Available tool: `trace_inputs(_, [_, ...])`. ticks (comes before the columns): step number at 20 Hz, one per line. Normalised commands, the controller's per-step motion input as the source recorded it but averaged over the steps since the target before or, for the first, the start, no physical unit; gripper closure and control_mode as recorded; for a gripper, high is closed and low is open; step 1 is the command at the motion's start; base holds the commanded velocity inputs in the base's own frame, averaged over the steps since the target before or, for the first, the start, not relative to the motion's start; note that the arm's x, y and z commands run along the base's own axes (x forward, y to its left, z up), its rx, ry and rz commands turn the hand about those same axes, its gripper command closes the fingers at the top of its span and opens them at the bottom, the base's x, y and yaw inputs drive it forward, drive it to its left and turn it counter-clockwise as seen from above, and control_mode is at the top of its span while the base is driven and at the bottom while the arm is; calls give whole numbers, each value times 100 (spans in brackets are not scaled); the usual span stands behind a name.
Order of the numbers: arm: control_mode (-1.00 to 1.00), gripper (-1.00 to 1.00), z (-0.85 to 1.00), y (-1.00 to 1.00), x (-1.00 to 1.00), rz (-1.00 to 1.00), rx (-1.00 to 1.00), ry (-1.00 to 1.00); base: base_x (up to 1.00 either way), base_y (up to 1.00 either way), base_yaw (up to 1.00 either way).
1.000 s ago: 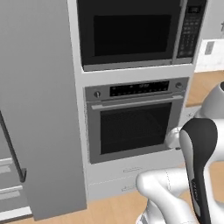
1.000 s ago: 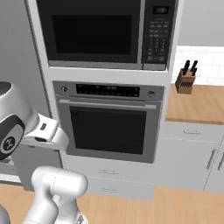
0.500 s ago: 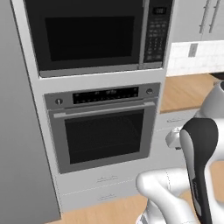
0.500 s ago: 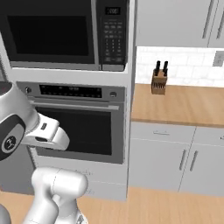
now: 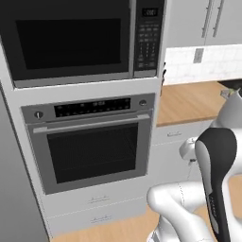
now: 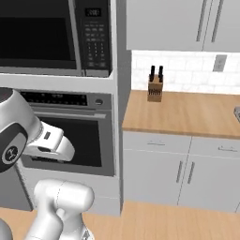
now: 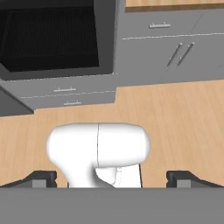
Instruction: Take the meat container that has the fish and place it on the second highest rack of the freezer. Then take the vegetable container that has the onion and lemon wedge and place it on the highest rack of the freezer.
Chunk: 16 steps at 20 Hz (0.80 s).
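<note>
At far left, a grey cabinet edge, maybe the freezer, we can't tell; then the wall oven, then our gripper, tips spread wide, nothing between them, tucked low, likely for driving. Wooden counter with knife block sits right. Containers aren't found yet.

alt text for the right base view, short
A wall oven sits under a black microwave on the left, with the robot's white arm in front of it. To the right, a wooden counter over grey cabinets holds a knife block against the white tile wall.
</note>
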Motion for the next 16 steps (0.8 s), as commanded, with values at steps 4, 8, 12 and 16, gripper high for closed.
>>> trace_inputs(4, [100, -100, 0, 0, 0, 0, 0, 0, 34, -39, 0])
trace_inputs(8, [100, -100, 0, 0, 0, 0, 0, 0, 35, -40, 0])
trace_inputs(12, [100, -100, 0, 0, 0, 0, 0, 0, 33, -69, 1])
trace_inputs(16, [100, -100, 0, 0, 0, 0, 0, 0, 38, -78, 3])
